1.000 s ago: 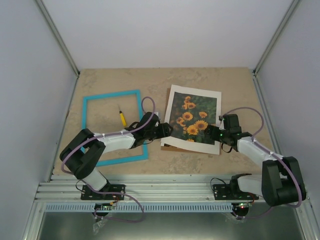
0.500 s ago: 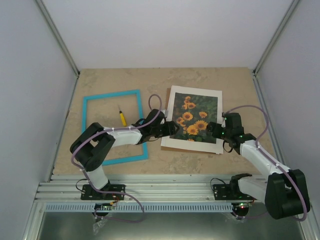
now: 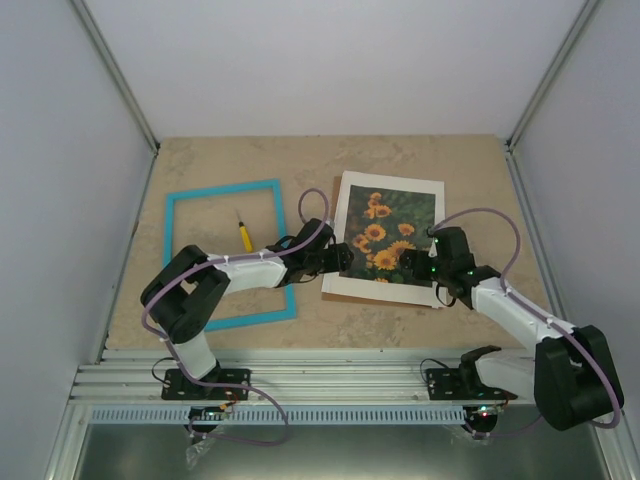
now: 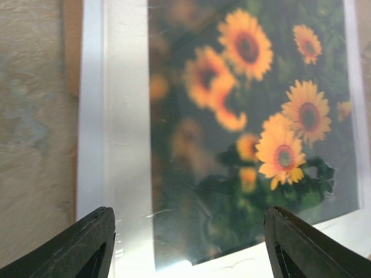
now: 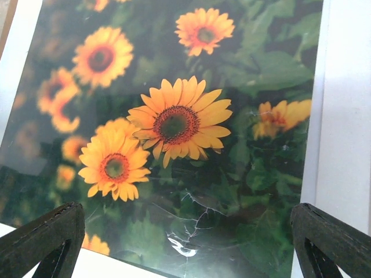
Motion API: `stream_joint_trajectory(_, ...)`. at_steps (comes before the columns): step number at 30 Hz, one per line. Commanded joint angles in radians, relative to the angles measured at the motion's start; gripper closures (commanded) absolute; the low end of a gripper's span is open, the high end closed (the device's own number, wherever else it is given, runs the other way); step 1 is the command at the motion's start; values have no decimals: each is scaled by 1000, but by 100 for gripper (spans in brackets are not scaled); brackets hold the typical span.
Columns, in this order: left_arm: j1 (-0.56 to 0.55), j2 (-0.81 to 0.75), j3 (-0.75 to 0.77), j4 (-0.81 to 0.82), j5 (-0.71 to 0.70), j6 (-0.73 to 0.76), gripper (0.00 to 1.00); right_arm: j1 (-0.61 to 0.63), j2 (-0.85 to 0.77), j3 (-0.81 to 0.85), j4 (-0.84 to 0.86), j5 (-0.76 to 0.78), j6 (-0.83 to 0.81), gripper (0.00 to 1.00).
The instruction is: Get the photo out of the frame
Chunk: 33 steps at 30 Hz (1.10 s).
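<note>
Overhead view: shows frame (image 3: 222,188) flat on left half of surface (image 3: 470,165), with yellow-handled screwdriver (image 3: 244,238) lying inside its opening. Shows photo (image 3: 390,225) out of frame, face up to the right of it and apart from it, bordered by white mat (image 3: 392,181). Has left arm crossing frame's right bar, with left tool (image 3: 343,262) over photo's near-left corner. Has right tool (image 3: 407,263) over photo's near-right part, facing left tool. Too small here to judge either tool's spread or any contact with print.

Left wrist view: looks down on photo, sunflowers sharp at right, blurred at left. Shows white mat along left side and at bottom right. Shows brown backing board (image 4: 72,52) as thin strip beyond mat's left edge, then surface. Shows left tool (image 4: 188,211) released, fingers (image 4: 93,243) spread wide at bottom corners, only print and mat below the gap. Glare at bottom edge. Cannot tell whether fingertips touch.

Right wrist view: fills with photo, mat at right side and bottom-left corner. Shows right tool (image 5: 185,207) released too, fingers (image 5: 43,240) wide apart at bottom corners, gripping nothing. Shows thin bright glints on print between them.
</note>
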Motion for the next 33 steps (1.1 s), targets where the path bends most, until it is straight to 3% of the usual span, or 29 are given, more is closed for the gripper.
stream_joint_trajectory(1, -5, -11, 9, -54, -68, 32, 27, 15, 9, 10, 40, 23, -13, 2)
stream_joint_trajectory(33, -27, 78, 60, -12, 51, 23, 27, 18, 12, -6, 59, 29, 0, 2)
